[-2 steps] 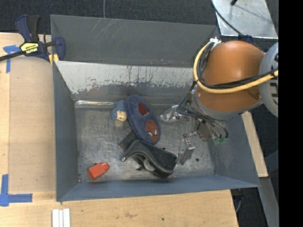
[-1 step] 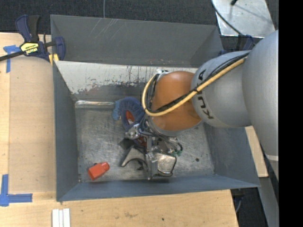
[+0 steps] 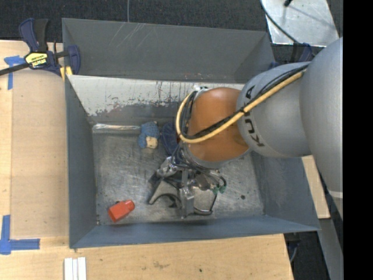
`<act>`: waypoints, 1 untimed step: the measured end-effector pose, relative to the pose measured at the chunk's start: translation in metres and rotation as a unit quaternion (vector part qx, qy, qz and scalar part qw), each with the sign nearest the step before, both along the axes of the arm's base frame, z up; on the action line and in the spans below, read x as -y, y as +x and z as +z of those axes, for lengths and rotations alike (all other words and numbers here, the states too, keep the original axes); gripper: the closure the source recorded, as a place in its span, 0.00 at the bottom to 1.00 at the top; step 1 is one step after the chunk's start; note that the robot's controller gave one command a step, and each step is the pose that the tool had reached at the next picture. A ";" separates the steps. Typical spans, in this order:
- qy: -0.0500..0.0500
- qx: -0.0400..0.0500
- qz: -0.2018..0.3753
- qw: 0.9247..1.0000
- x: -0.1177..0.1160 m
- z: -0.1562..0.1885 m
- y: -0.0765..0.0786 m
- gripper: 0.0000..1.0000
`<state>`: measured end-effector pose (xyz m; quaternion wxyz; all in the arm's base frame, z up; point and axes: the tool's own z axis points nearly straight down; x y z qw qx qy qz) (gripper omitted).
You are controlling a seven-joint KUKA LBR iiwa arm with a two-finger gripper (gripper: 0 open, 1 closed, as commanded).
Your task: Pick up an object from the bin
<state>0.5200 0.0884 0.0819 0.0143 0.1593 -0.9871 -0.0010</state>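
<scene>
**Arm down over the dark tangle at the near middle of the bin**

Camera view: the grey arm is closest to the lens. It comes in from the right and covers the right part of the bin. 1 yellow cable runs along it and loops round the rounded orange cover at the wrist, which sits above the middle of the bin floor.

Below that cover the gripper reaches down to the floor, close to the near wall and a little right of the middle. I cannot tell whether it is released or clenched, because metal parts and dark shapes overlap there.

The thing nearest it is a dark angular thing, black and arched, lying on the floor just left of the gripper and seemingly touching it. A small green bit shows just to the right.

The other things lie well apart from the gripper:
- 1 red-orange block lies in the near left corner of the floor.
- 1 blue lump rests toward the far wall, left of the cover, with a small beige piece against it.
- 1 clear tube lies along the foot of the far wall, left of the blue lump.
</scene>
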 end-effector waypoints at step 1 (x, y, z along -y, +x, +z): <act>0.005 0.016 0.217 0.976 -0.005 0.150 0.024 1.00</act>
